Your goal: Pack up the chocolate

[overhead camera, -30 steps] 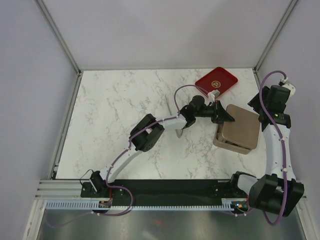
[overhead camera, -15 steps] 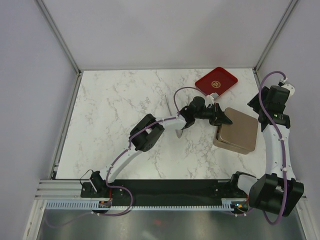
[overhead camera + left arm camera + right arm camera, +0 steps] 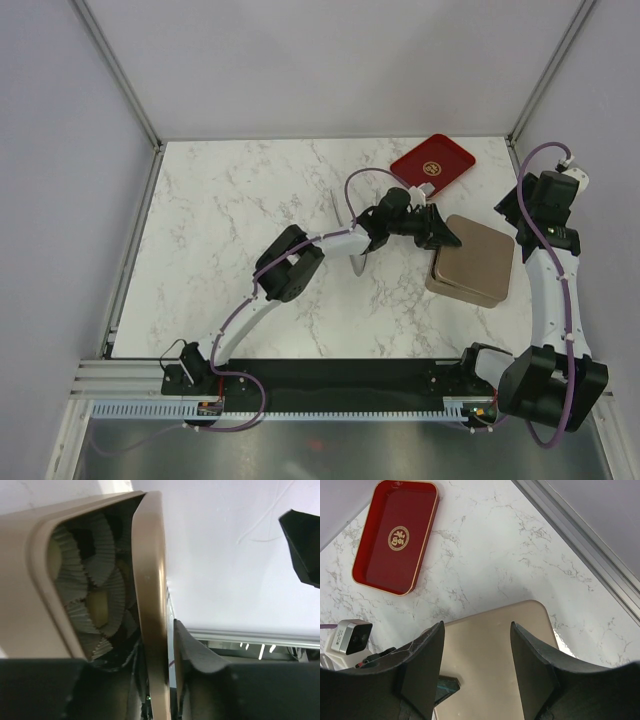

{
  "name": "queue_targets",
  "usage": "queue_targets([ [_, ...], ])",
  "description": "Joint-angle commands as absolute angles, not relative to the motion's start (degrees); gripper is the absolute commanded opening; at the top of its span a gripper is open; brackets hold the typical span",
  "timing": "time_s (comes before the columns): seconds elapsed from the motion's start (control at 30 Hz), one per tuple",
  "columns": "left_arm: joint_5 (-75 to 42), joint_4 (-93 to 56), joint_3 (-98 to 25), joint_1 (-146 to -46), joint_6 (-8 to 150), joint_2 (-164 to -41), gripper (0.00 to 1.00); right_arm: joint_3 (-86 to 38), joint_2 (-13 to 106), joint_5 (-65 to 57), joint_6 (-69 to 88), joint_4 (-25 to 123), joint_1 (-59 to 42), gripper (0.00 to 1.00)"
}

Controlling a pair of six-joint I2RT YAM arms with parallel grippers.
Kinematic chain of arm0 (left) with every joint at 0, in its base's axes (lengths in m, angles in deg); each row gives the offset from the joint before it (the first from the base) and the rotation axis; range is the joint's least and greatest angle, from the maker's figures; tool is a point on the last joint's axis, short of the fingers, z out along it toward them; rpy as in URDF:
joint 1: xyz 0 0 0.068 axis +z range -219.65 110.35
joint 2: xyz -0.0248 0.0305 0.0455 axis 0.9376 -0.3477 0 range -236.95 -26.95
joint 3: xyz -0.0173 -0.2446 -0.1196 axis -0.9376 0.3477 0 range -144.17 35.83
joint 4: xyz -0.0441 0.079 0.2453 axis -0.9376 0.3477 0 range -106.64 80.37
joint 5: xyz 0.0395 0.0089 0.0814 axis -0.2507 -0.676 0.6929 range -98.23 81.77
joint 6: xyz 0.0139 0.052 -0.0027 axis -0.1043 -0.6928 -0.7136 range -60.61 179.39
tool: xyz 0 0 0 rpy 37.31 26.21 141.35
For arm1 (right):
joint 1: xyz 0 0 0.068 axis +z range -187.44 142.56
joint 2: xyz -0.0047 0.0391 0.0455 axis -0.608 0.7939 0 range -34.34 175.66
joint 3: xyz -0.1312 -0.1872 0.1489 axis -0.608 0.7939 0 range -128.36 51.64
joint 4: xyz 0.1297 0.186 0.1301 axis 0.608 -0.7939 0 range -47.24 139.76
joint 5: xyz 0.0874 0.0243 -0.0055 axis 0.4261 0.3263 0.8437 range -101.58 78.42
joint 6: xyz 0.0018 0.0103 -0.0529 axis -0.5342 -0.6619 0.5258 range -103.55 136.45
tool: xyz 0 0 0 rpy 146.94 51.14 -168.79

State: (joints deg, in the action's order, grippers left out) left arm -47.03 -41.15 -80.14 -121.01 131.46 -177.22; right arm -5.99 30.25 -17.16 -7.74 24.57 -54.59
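The tan box (image 3: 478, 262) stands at the right of the table. My left gripper (image 3: 443, 234) is at its left edge, opening around the rim of the box's lid (image 3: 150, 580), which stands slightly raised over the base. Through the gap the left wrist view shows cream-white chocolate (image 3: 99, 607) sitting in grey fluted paper cups (image 3: 75, 565) inside the box. My left gripper (image 3: 160, 645) has one finger on each side of the lid rim. My right gripper (image 3: 476, 630) hovers open and empty above the lid (image 3: 495, 665); it also shows at the far right of the top view (image 3: 540, 215).
A red rectangular tray with a gold emblem (image 3: 432, 163) lies empty at the back, just beyond the box; it also shows in the right wrist view (image 3: 395, 537). The frame rail runs along the table's right edge (image 3: 580, 545). White marble tabletop (image 3: 230, 230) stretches to the left.
The lid, held skewed off the box a second ago, has come down nearly square over the base. My left gripper shifted slightly downward with it. The right arm barely moved.
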Motion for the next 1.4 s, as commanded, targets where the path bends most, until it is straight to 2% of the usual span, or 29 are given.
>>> queue_targets([
  [0.0, -43.91, -37.12, -78.97, -120.02, 125.84, -171.88, 0.34, -6.02, 30.26, -16.15, -7.2, 26.55, -54.94, 0.63],
  [0.37, -40.22, -30.44, -75.89, -118.96, 120.4, -167.75, 0.46, -4.96, 30.17, -15.8, -7.02, 26.91, -54.94, 0.63],
  [0.7, -33.54, -18.13, -74.39, -118.7, 111.16, -163.18, 0.52, -4.96, 32.36, -11.67, -7.99, 26.47, -54.85, 0.62],
  [0.8, -33.8, -17.87, -73.25, -118.7, 110.1, -162.56, 0.53, -4.26, 33.51, -8.95, -8.34, 25.59, -54.85, 0.57],
  [0.93, -33.45, -16.99, -71.4, -118.7, 108.26, -161.42, 0.53, -2.42, 33.51, -6.66, -8.95, 25.32, -54.85, 0.45],
  [1.07, -32.14, -15.14, -67.11, -118.61, 105.98, -158.7, 0.53, -0.31, 34.29, -2.54, -9.66, 25.32, -54.85, 0.36],
  [1.3, -28.88, -11.72, -57.79, -118.26, 101.67, -148.6, 0.54, 6.97, 33.77, 3.96, -11.5, 28.04, -54.93, 0.1],
  [1.37, -27.48, -10.75, -54.27, -118.17, 99.74, -144.3, 0.55, 8.56, 33.77, 5.73, -12.29, 29.27, -54.67, 0.07],
])
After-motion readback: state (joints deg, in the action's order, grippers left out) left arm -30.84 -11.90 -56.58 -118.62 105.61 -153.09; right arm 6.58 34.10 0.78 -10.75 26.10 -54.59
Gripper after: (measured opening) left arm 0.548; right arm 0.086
